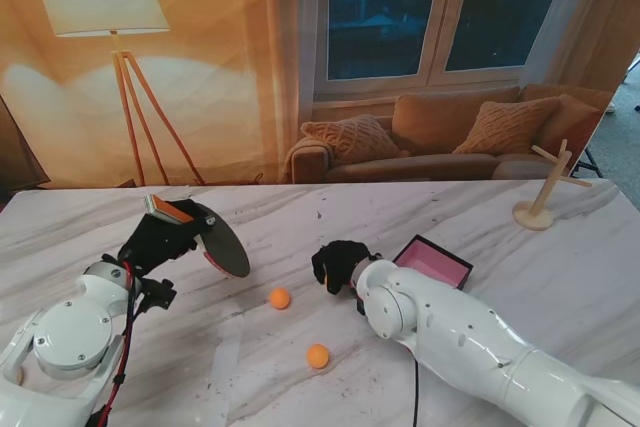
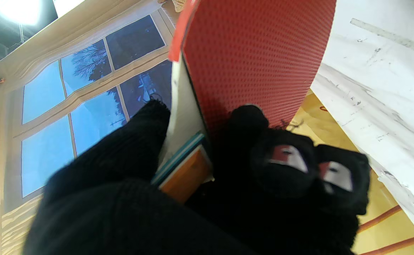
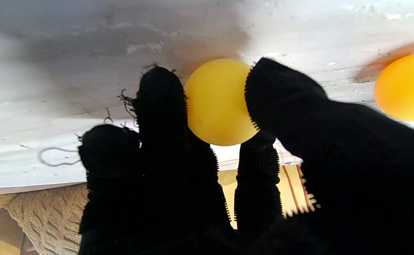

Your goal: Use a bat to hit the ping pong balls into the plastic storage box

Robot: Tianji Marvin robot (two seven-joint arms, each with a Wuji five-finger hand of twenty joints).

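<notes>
stand view: black-gloved left hand (image 1: 160,237) at nine o'clock of the white marble-patterned table (image 1: 560,277), clenched round the orange wooden handle of a red-rubbered round bat (image 1: 222,245), blade tilted and raised off the surface. black-gloved right hand (image 1: 340,265) near centre, fingers (image 3: 162,106) pinching a yellow-orange ping pong ball (image 3: 219,102), as the right wrist view shows. two more orange ping pong balls lie free, one (image 1: 280,298) at nine o'clock of that hand, one (image 1: 317,355) at seven o'clock. shallow dark-rimmed pink plastic storage box (image 1: 433,262) just beside the right hand, at three o'clock.
</notes>
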